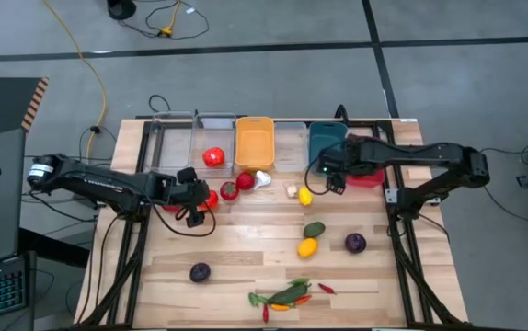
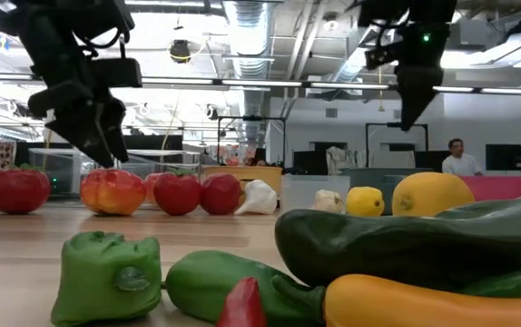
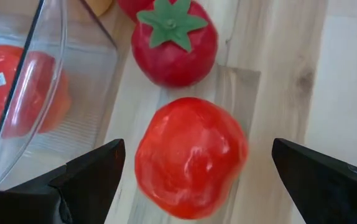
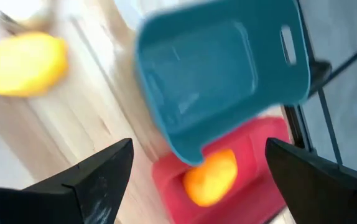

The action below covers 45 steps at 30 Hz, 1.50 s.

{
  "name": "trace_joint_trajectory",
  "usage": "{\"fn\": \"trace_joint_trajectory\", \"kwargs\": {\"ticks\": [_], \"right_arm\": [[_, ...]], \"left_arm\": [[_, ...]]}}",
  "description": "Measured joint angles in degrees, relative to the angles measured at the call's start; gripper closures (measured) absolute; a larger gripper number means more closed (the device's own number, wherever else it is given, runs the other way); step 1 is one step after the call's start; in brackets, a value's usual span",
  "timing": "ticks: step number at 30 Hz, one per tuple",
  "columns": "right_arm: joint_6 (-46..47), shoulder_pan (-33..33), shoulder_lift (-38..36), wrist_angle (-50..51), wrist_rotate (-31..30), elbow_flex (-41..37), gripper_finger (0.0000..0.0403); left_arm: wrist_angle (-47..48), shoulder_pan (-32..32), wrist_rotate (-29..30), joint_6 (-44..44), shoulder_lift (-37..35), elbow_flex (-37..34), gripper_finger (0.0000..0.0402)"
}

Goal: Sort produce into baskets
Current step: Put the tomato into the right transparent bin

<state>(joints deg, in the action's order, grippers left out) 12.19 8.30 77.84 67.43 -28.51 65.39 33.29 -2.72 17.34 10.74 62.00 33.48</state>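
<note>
While the left end effector [image 3: 194, 180] hangs wide open around a red tomato [image 3: 190, 155] beside the clear basket [image 3: 35, 93], the right end effector [image 4: 194, 180] is open above the teal basket [image 4: 222, 74], near a lemon [image 4: 23, 62].

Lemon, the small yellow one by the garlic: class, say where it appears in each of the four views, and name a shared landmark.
High view: lemon mid-table, beside the garlic.
Low view: right of centre, far back, garlic to its left.
Left wrist view: not in it.
Right wrist view: blurred, on the wood near the teal basket.
Landmark: the garlic, in the high and low views.
</note>
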Motion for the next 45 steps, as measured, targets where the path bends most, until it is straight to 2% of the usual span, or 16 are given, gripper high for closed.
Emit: {"fn": "trace_joint_trajectory", "kwargs": {"ticks": [7, 21, 28, 35, 40, 45], "right_arm": [[-0.01, -4.90, 0.02, -6.90, 0.00, 0.06, 0.0011], [-0.13, -13.24, 0.02, -21.96, 0.05, 0.06, 0.0011], [-0.16, -16.24, 0.02, -27.63, 0.17, 0.06, 0.0011], [-0.14, -18.58, 0.02, -29.12, 0.17, 0.06, 0.0011], [-0.02, -20.00, 0.02, -29.11, 0.20, 0.06, 0.0011], [-0.03, -21.17, 0.02, -29.12, 0.20, 0.06, 0.0011]], "left_arm": [[-2.77, 0.09, 1.98, -0.37, 0.00, -3.68, 0.0007], [-9.11, 0.11, 0.94, -0.06, 0.00, -8.51, 0.0008], [-9.32, 0.11, 0.91, -1.22, 0.00, -8.51, 0.0039], [-9.32, 0.11, 0.90, -1.23, 0.00, -8.51, 0.0080], [-9.47, 0.12, 0.50, 0.20, 0.00, -8.49, 0.0084], [-9.94, 0.13, -3.84, 3.77, 0.00, -6.31, 0.0085]]}}
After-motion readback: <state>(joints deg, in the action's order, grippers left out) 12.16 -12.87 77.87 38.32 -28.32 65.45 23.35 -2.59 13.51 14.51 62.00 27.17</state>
